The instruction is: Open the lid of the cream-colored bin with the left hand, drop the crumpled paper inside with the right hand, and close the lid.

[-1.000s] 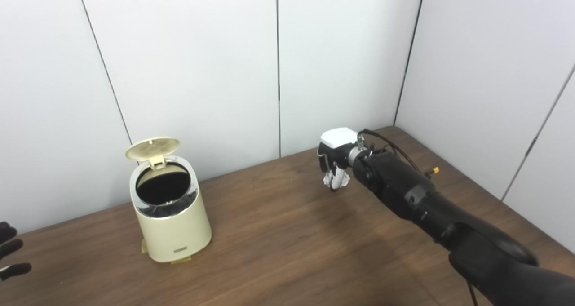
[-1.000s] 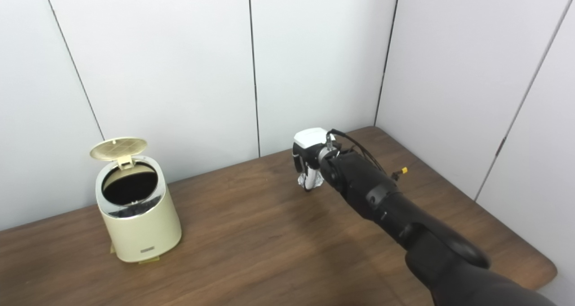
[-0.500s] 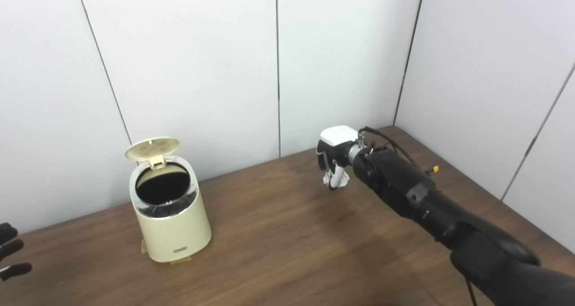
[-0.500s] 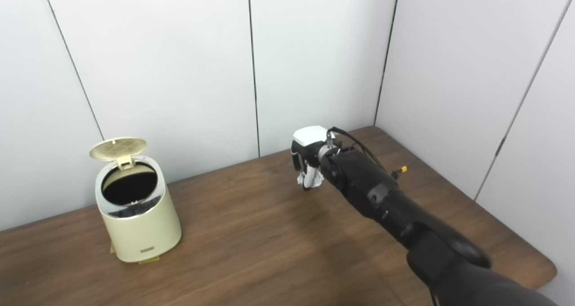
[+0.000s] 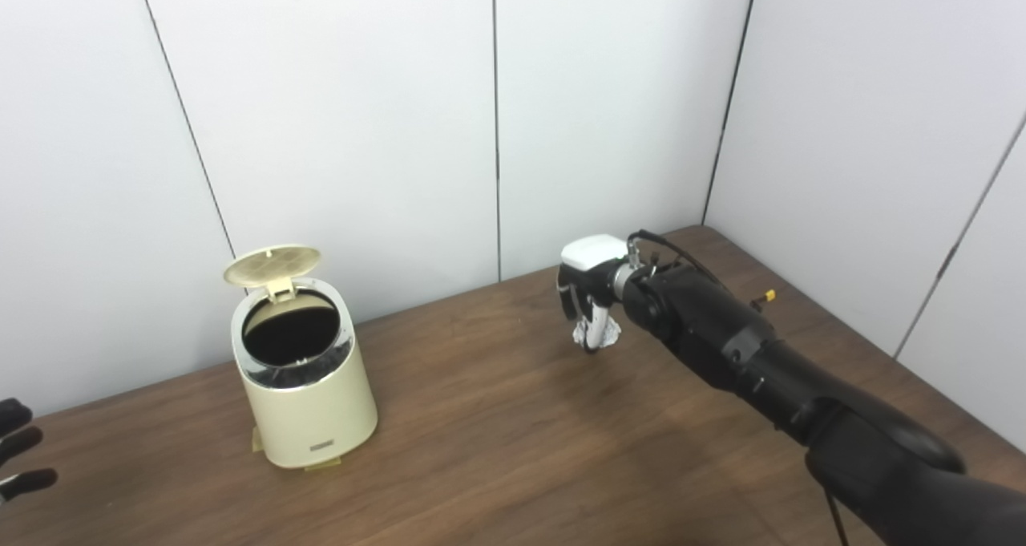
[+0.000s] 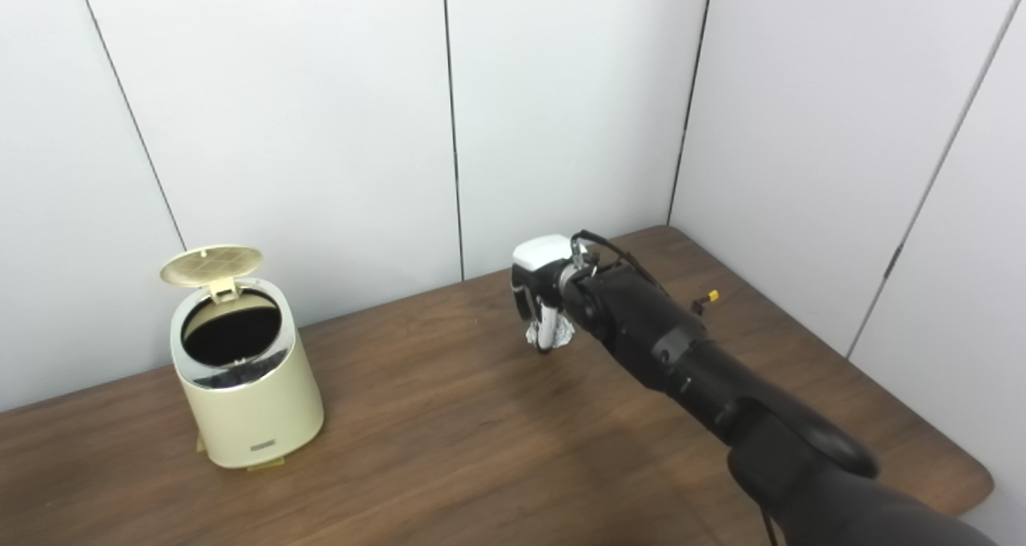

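The cream-colored bin (image 5: 309,402) stands at the left of the wooden table, its round lid (image 5: 272,264) tipped up and back, its dark inside showing. My right hand (image 5: 587,289) is at the far middle of the table, fingers closed on the white crumpled paper (image 5: 595,335), which touches the tabletop. It also shows in the right eye view (image 6: 547,336). My left hand (image 5: 18,459) shows only as dark fingertips at the left edge, spread apart and empty, well apart from the bin.
The brown table (image 5: 513,450) meets white wall panels at the back and right. Its right front corner (image 6: 974,478) shows in the right eye view. A small yellow-tipped connector (image 5: 768,296) sticks out of my right forearm.
My right hand has moved a little left and toward me with the paper in it. The bin, its open lid and my left hand have not moved.
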### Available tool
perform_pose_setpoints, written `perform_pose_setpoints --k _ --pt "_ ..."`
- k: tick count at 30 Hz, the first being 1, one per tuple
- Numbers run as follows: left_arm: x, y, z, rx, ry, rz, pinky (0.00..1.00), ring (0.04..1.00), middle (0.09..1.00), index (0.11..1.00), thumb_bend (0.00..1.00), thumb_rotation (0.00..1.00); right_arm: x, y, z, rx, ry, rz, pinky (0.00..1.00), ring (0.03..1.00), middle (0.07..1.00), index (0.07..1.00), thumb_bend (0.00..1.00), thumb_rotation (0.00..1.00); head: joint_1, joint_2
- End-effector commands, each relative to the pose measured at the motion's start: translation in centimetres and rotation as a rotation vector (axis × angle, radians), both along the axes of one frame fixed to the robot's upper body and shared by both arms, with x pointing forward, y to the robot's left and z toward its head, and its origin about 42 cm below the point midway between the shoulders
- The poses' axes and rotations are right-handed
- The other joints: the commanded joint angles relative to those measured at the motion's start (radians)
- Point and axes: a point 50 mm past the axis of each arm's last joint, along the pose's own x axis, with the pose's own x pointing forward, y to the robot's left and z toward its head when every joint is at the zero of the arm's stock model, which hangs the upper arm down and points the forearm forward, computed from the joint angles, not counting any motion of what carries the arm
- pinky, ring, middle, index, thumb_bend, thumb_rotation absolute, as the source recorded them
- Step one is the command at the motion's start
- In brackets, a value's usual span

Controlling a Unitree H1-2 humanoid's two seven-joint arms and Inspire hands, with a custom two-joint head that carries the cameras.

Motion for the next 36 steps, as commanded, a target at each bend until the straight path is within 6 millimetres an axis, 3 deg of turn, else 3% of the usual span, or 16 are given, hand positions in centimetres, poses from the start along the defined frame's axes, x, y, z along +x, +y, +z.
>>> perform_pose_setpoints --k 1,3,8,15,22,24,25,27,29,36 --pt "0.1 0.1 1.9 0.013 -0.075 -0.003 0.61 0.77 0.78 0.743 0.18 0.85 0.6 -1.4 3.4 -0.021 -0.052 -0.019 0.55 0.626 0.671 0.636 0.89 0.12 -0.001 0.0" --pt "0.1 0.1 1.9 0.009 -0.073 -0.002 0.61 0.767 0.782 0.746 0.18 0.85 0.5 -1.6 3.2 -0.026 -0.044 -0.021 0.54 0.629 0.682 0.682 0.91 0.14 -0.003 0.0" --pt "0.1 0.2 1.8 0.008 -0.076 -0.007 0.61 0.769 0.777 0.741 0.18 0.85 0.3 -1.8 3.0 -0.011 -0.04 -0.035 0.49 0.574 0.643 0.677 0.9 0.16 -0.003 -0.001" --pt "0.1 0.1 1.9 0.002 -0.069 0.001 0.61 0.768 0.773 0.736 0.17 0.83 0.2 -2.0 2.9 0.016 -0.009 -0.028 0.53 0.62 0.683 0.697 0.91 0.16 -0.002 0.001" --pt "0.0 0.1 2.0 0.006 -0.068 0.004 0.61 0.77 0.778 0.739 0.18 0.83 -0.1 -2.0 2.7 0.017 0.001 -0.015 0.53 0.608 0.67 0.687 0.9 0.09 -0.003 0.002" --pt "0.0 0.1 2.0 0.007 -0.068 0.004 0.61 0.768 0.775 0.735 0.18 0.84 0.0 -2.0 2.6 0.004 -0.004 -0.026 0.49 0.566 0.628 0.678 0.86 0.04 -0.003 0.002" --pt "0.0 0.1 2.0 0.006 -0.066 0.002 0.61 0.769 0.776 0.734 0.18 0.84 -0.1 -1.8 2.7 -0.008 -0.016 -0.035 0.42 0.493 0.53 0.616 0.68 0.01 -0.003 0.002" --pt "0.0 0.1 2.1 0.006 -0.069 0.002 0.61 0.77 0.778 0.736 0.18 0.84 -0.2 -1.5 2.7 -0.039 -0.052 -0.04 0.31 0.377 0.437 0.536 0.57 0.0 -0.003 0.002" --pt "0.0 0.1 2.1 0.005 -0.072 0.004 0.6 0.766 0.773 0.732 0.18 0.84 -0.3 -1.3 2.6 -0.05 -0.076 -0.039 0.23 0.296 0.465 0.496 0.54 0.0 -0.003 0.002" --pt "-0.1 0.2 2.1 0.001 -0.073 0.002 0.61 0.768 0.775 0.734 0.19 0.84 -0.4 -0.9 2.7 -0.063 -0.107 -0.029 0.22 0.29 0.472 0.484 0.53 0.0 -0.001 0.007"
